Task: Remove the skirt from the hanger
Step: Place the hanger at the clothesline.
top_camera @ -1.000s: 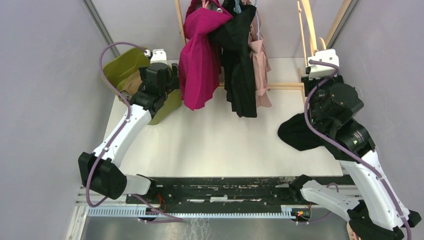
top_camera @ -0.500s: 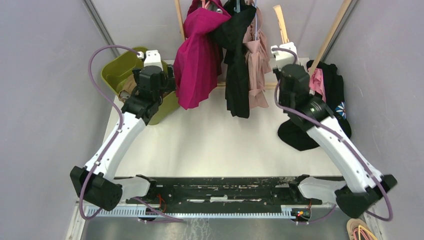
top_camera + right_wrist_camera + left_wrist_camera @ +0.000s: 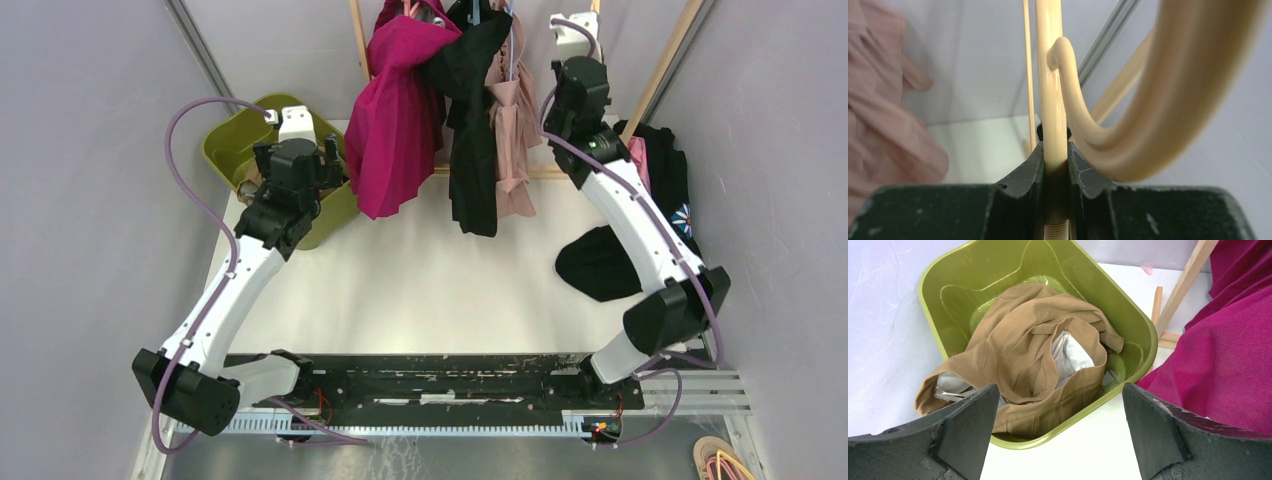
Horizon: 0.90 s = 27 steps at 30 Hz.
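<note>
Black skirt (image 3: 600, 265), judged already freed, lay on the surface (image 3: 430, 290) before the rack's (image 3: 672, 52) right end, nearer the right arm (image 3: 640, 220). Right end effector (image 3: 1054, 165), up at the rack, was clamped on the cream hanger (image 3: 1054, 100), stem upright between its jaws. Left end effector (image 3: 1060, 432), wide open, hovered over the bin (image 3: 1118, 305) left of the rack.

Glossy smooth plastic hanger (image 3: 1052, 100), matt tan cloth (image 3: 1018, 350), shiny plastic tub (image 3: 998, 270).
</note>
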{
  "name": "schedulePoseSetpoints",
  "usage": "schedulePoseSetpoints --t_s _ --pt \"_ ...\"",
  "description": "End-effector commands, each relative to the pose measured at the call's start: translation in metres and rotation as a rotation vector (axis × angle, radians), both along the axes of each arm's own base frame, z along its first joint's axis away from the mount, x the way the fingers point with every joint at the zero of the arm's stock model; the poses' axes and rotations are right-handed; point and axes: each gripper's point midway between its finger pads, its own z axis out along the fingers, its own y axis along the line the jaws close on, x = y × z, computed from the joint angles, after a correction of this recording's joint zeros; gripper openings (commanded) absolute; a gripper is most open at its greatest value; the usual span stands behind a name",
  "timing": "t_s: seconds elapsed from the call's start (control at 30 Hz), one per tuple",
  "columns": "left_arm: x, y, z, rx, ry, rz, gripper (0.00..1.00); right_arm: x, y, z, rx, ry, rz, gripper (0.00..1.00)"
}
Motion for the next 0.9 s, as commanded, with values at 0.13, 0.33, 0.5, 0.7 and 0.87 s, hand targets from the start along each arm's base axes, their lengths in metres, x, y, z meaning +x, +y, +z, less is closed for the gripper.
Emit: schedulePoseSetpoints --t_s 0.13,0.33,0.5,0.7,0.87 --pt "0.007 0.005 0.02 0.062 -0.012 0.027 0.99 0.05 -0.012 0.08 -0.019 -0.274 -0.058 0.01" --pt "0.008 0.005 0.027 0.057 -0.004 0.037 0.99 0.077 -0.027 0.087 -0.016 -0.338 -0.109 0.01" --pt "0.008 0.007 0.026 0.065 0.012 0.048 0.99 0.094 -0.034 0.092 0.016 -0.386 -0.123 0.01" --pt "0.012 0.007 0.024 0.077 0.021 0.057 0.99 0.11 -0.029 0.089 0.018 -0.4 -0.113 0.01" --pt "0.016 0.006 0.026 0.089 0.024 0.054 1.0 0.118 -0.027 0.089 0.019 -0.412 -0.102 0.01"
